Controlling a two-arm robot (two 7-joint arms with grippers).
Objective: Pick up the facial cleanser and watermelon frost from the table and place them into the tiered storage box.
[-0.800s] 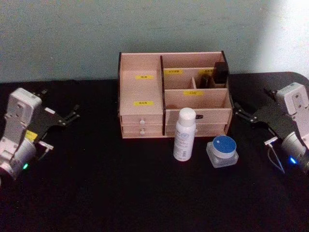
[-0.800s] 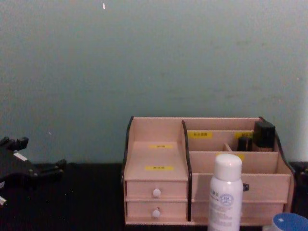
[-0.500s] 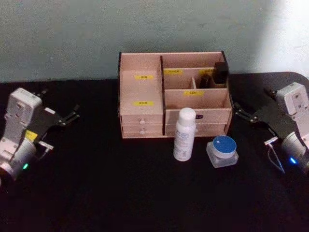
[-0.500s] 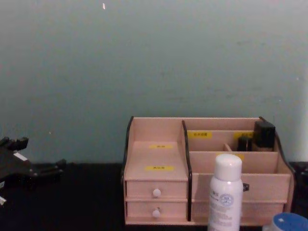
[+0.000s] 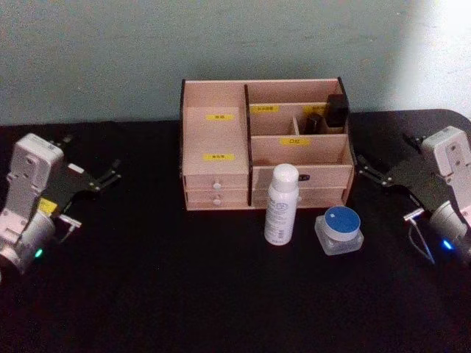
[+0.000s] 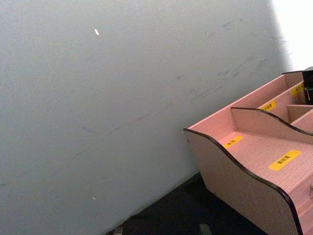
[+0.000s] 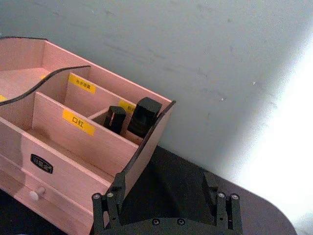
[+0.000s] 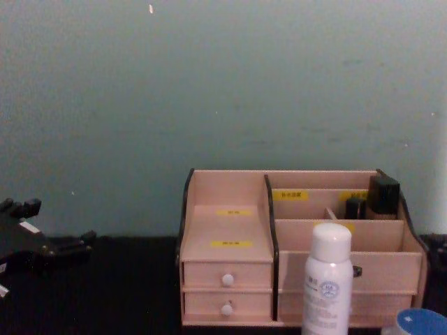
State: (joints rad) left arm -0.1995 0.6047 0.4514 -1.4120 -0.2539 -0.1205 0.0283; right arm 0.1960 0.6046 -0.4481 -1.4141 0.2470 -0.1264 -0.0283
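A: Pale wood tiered storage box [image 5: 217,140] stands at the far centre of the black table [image 5: 147,294]. Two dark containers [image 5: 329,112] sit in its rear right compartment.
B: Task items?
A: White bottle [image 5: 280,204] upright, just in front of the box's right drawer front. Blue-lidded jar [image 5: 338,230] just beside it on the right, apart.
B: Arms?
A: Left gripper [image 5: 110,171] far left, fingers spread, holding nothing. Right gripper [image 5: 368,170] far right, fingers likewise apart. Both well apart from bottle and jar.
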